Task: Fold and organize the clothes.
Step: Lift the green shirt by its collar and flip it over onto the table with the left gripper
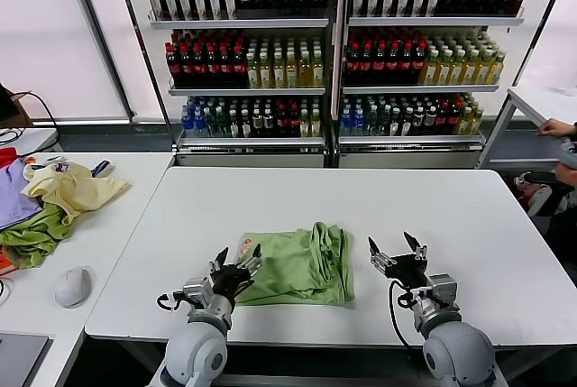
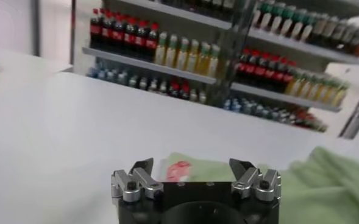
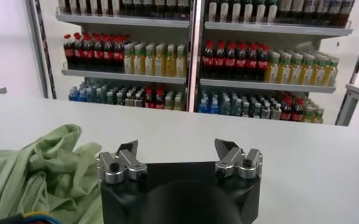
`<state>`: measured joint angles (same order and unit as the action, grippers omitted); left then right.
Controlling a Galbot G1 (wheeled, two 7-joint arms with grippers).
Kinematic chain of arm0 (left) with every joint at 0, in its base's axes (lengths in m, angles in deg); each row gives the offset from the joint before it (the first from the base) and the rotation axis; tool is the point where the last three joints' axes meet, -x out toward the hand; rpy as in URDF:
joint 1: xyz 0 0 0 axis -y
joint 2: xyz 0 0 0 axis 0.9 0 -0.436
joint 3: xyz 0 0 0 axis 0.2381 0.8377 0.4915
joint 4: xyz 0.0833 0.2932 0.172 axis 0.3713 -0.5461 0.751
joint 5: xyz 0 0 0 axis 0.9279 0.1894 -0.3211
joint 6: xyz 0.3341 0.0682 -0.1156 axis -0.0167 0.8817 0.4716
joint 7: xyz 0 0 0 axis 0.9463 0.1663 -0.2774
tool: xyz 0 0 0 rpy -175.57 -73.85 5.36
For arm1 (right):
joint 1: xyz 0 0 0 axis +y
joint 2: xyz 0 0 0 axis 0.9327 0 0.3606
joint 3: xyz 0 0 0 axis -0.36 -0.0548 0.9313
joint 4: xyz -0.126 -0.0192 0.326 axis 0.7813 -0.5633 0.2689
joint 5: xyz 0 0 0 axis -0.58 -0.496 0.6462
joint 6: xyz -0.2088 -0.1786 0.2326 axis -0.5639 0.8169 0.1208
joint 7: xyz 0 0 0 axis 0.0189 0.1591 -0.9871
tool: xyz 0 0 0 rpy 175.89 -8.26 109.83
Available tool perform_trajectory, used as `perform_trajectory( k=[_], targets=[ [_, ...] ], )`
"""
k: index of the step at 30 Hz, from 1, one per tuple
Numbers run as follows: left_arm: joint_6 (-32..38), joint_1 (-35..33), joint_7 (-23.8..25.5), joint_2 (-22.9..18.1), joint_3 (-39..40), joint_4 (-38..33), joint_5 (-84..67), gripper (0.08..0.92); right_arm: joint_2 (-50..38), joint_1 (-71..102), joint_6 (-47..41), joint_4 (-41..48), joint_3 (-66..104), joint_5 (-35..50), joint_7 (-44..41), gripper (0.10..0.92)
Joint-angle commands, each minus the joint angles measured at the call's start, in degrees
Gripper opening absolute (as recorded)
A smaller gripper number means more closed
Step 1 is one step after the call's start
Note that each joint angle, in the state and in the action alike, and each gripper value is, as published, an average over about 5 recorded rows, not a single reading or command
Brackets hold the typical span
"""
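A light green shirt [image 1: 302, 265] lies folded and bunched on the white table [image 1: 297, 198] near its front edge, with a red-and-white print [image 1: 245, 244] at its left corner. My left gripper [image 1: 239, 259] is open at the shirt's left edge, well above the table. In the left wrist view the print [image 2: 178, 169] and green cloth [image 2: 325, 182] lie just beyond the open left gripper [image 2: 192, 167]. My right gripper [image 1: 392, 246] is open and empty, right of the shirt. In the right wrist view the right gripper [image 3: 176, 148] is open and the shirt [image 3: 39, 170] lies beside it.
A side table [image 1: 117, 225] on the left holds a pile of yellow, green and purple clothes [image 1: 50, 202] and a grey mouse [image 1: 72, 286]. Shelves of bottles [image 1: 334, 44] stand behind the table. A person's arm [image 1: 557, 128] shows at the far right.
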<state>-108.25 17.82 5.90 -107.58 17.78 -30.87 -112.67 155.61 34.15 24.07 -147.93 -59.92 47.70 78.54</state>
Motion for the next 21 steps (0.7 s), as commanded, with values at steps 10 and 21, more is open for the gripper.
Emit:
perform_trajectory(
  k=[10, 21],
  targets=[
    [-1.5, 0.2, -0.4, -0.2, 2.1, 5.4, 5.3, 0.739, 0.3, 0.3, -0.1, -0.4, 0.3, -0.2, 0.0, 0.823],
    [-0.1, 0.1, 1.2, -0.3, 1.8, 4.3, -2.8, 0.402, 1.2, 0.2, -0.4, -0.7, 0.1, -1.0, 0.2, 0.823]
  ],
)
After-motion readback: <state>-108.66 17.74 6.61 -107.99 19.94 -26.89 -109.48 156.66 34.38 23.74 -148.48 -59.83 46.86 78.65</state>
